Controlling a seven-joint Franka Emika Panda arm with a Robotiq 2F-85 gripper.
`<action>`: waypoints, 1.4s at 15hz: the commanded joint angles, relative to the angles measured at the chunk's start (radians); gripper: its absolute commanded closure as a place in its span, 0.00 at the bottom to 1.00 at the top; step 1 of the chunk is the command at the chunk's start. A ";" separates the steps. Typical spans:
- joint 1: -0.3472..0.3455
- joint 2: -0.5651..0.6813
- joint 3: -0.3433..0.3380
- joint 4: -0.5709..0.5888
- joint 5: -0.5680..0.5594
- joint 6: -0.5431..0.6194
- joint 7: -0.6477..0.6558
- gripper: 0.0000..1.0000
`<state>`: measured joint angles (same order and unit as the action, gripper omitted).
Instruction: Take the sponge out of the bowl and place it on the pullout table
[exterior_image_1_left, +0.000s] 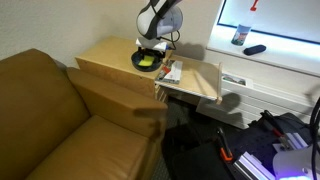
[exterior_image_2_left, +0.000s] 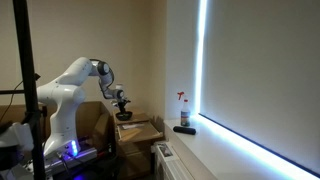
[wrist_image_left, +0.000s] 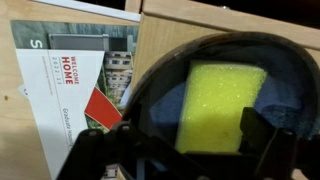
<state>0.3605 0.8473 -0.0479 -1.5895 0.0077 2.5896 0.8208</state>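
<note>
The sponge (wrist_image_left: 220, 105) is a bright yellow-green block with a coarse, pitted face and squared edges. It lies flat inside the bowl (wrist_image_left: 160, 70), a round dark vessel with a bluish sheen, and covers much of the bowl's floor. In an exterior view the sponge (exterior_image_1_left: 148, 63) shows only as a small bright patch in the bowl (exterior_image_1_left: 140, 61), which stands at the right end of the light-wood desk (exterior_image_1_left: 105, 55). Printed papers (exterior_image_1_left: 171, 71) lie just to the bowl's right, and the thin pullout desk (exterior_image_1_left: 198, 82) reaches farther right. The claw (wrist_image_left: 188, 158) hangs directly over the bowl, its dark fingers (wrist_image_left: 265, 140) spread apart on either side of the sponge and gripping nothing.
</note>
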 joint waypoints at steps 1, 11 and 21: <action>0.029 0.041 -0.011 0.046 -0.017 0.013 -0.003 0.00; 0.081 0.116 -0.082 0.118 -0.050 0.062 0.061 0.00; 0.071 0.126 -0.045 0.127 -0.034 0.064 0.037 0.41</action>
<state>0.4393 0.9595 -0.1032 -1.4724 -0.0298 2.6386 0.8640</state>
